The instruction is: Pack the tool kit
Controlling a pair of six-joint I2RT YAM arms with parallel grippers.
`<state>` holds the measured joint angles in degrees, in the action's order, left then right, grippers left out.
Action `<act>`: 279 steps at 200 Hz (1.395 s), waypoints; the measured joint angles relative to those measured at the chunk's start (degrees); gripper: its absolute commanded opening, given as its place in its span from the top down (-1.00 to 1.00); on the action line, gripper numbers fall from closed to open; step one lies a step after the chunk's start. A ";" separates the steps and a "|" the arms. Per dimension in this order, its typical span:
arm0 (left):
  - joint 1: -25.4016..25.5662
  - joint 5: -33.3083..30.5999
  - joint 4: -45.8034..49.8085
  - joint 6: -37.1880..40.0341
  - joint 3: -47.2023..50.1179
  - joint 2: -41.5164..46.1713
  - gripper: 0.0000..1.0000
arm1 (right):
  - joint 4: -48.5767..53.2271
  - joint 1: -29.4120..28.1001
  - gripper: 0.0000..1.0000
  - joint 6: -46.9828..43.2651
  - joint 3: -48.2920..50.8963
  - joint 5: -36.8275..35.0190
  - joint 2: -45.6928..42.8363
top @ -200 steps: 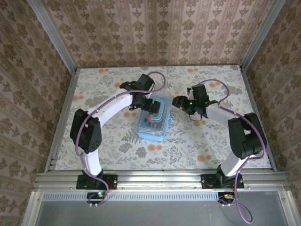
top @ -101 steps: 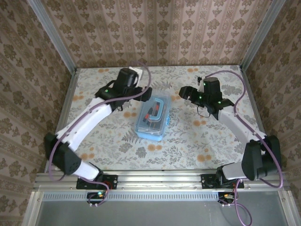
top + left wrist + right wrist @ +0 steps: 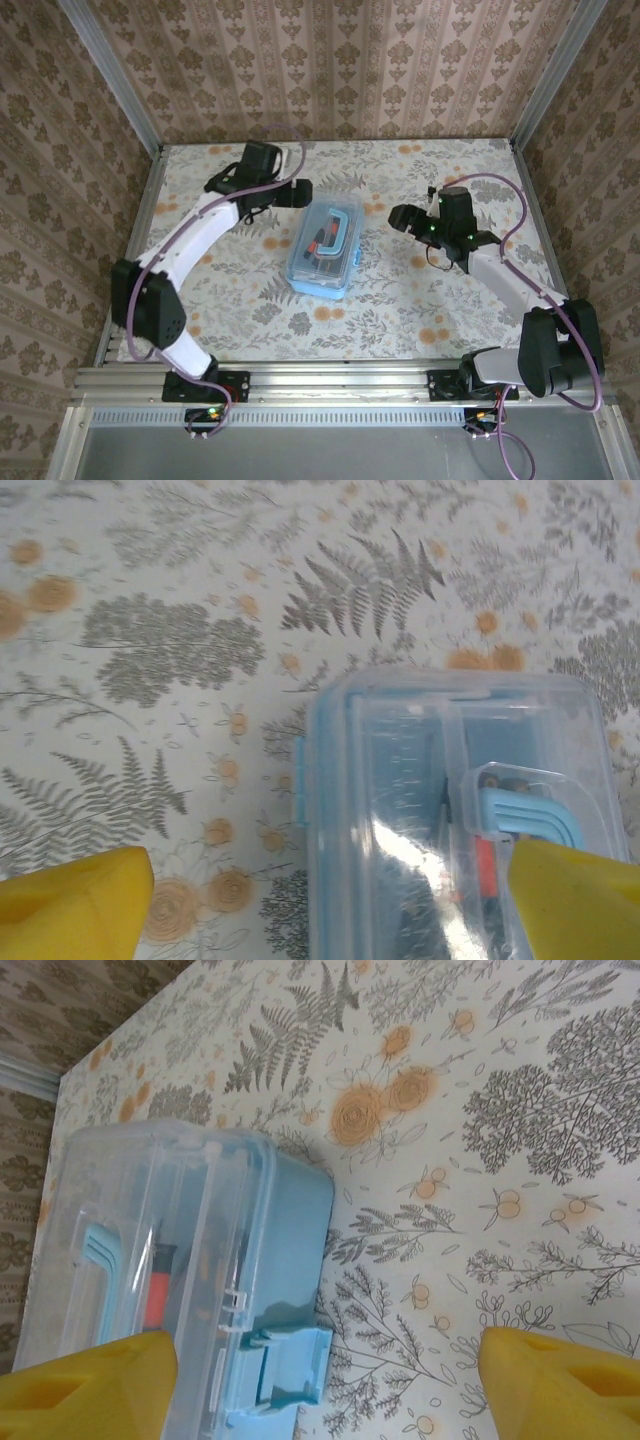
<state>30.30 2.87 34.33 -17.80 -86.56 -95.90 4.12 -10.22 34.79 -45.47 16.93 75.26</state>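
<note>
Both arms have just backed off the case (image 3: 323, 252); a second ago the left claw (image 3: 292, 193) was down on its far end and the right claw (image 3: 398, 214) was at its far right corner, and now each hangs on its own side, apart from it; the case sits where it was, in the middle of the flowered worktop (image 3: 420, 300), with the clear lid (image 3: 400, 780) down over the base; each claw has its yellow fingers (image 3: 70, 905) spread wide and holds nothing; the blue handle (image 3: 530, 825) shows at the lid, and the orange-and-black screwdrivers (image 3: 155, 1295) lie inside; the blue latch (image 3: 290, 1365) sticks out from the wall; to my eye the packing is done or nearly so, with only that latch left to check
</note>
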 measured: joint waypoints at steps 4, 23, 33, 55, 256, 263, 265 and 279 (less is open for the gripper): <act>0.55 -0.09 1.05 0.20 -1.20 -1.05 -0.85 | -0.04 0.00 -0.63 -0.15 0.31 0.24 0.00; 3.56 -0.28 5.25 1.68 -5.14 -5.05 -0.86 | -0.44 0.00 -0.66 -0.37 1.66 1.03 0.00; 5.05 -0.31 7.10 2.49 -5.90 -6.38 -0.86 | -0.79 0.00 -0.67 -0.35 2.43 1.38 0.00; 7.65 -0.17 10.64 3.56 -6.38 -8.59 -0.85 | -0.90 0.00 -0.67 -0.35 3.37 1.97 0.00; 7.58 -0.04 13.00 4.09 -6.49 -11.39 -0.75 | 2.01 0.00 -0.66 -0.33 3.43 2.38 0.00; 7.69 -0.07 13.57 4.09 -6.49 -11.78 -0.78 | 2.03 0.00 -0.66 -0.33 3.43 2.38 -0.02; 7.76 -0.07 13.70 4.09 -6.49 -11.87 -0.79 | 2.05 0.00 -0.66 -0.33 3.43 2.40 -0.02; 7.93 -0.26 13.75 4.07 -6.49 -12.00 -0.81 | 2.29 0.00 -0.65 -0.33 3.43 2.38 -0.22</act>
<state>38.24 2.61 48.07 -13.74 -93.06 -107.90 6.42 -10.22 34.46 -42.04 19.31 75.05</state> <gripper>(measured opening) 0.899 0.829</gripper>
